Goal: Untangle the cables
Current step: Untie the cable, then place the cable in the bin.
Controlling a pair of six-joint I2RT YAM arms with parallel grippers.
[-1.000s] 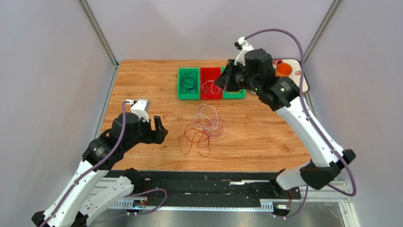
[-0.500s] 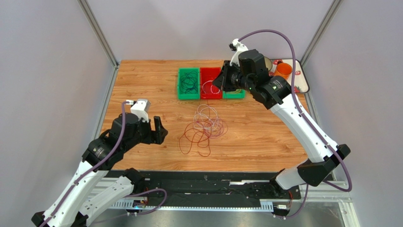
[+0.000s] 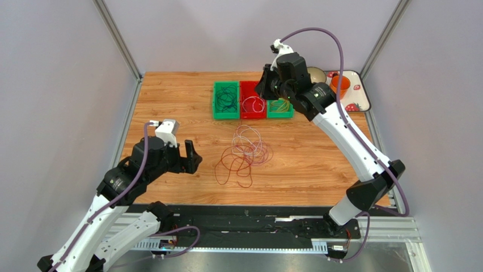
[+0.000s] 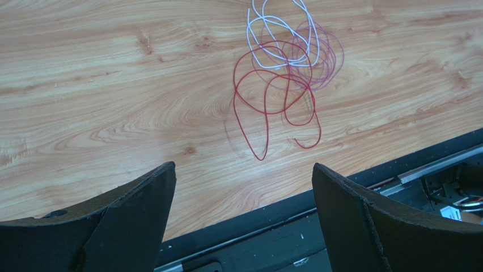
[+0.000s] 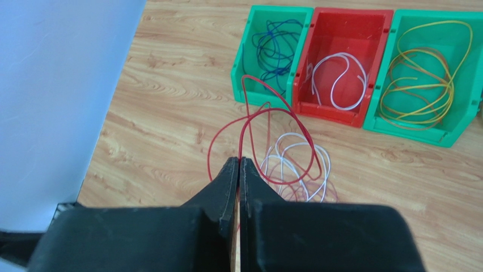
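A tangle of red, white and purple cables [image 3: 245, 153] lies in the middle of the wooden table; it also shows in the left wrist view [image 4: 283, 79]. My right gripper [image 3: 263, 90] is high over the bins. In the right wrist view it [image 5: 238, 161] is shut on a red cable [image 5: 269, 133], which loops out beyond the fingertips above the white cables [image 5: 297, 164]. My left gripper [image 3: 193, 157] is open and empty, left of the tangle near the table's front edge, with its jaws wide apart in the left wrist view [image 4: 242, 170].
Three bins stand at the back: a green one [image 5: 242, 68] with blue and dark cables, a red one [image 5: 381, 68] with a white cable, a green one [image 5: 453, 122] with yellow and orange cables. An orange cup [image 3: 340, 84] sits on a mat at the back right. A black rail [image 3: 244, 218] runs along the front edge.
My right gripper has moved a little back, still over the red bin. The left arm and the tangle have not visibly moved.
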